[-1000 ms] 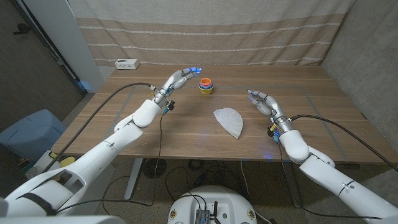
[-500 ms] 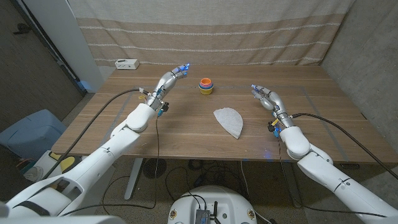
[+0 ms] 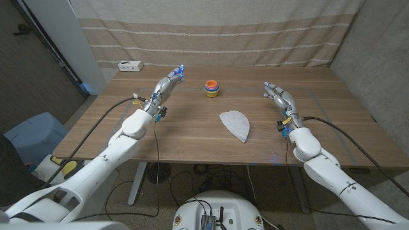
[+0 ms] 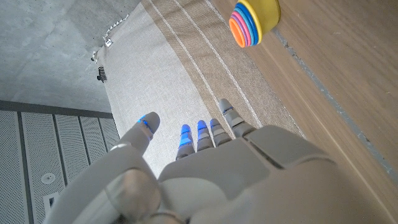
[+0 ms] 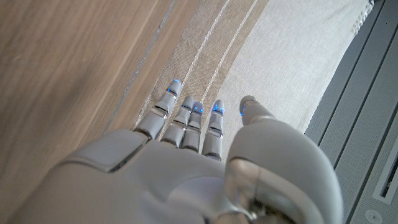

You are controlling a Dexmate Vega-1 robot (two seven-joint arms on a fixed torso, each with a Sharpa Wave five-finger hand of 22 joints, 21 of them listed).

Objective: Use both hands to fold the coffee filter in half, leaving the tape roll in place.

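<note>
Striped beige cloth hangs behind my wooden table, and a small white box sits at the far left corner of the top. My coffee filter lies flat near the middle of the table, already a half-round shape, touched by neither hand. Beyond the filter, toward the cloth, stands a small nest of coloured cups; whether this is the tape roll I cannot make out. My left hand hovers well to the left of the filter, nearer the far edge, fingers straight and close together, thumb apart, holding nothing. My right hand is raised well to the right of the filter, fingers likewise extended and empty. Bare wood surrounds the filter on every side, with little room toward the near edge.
</note>
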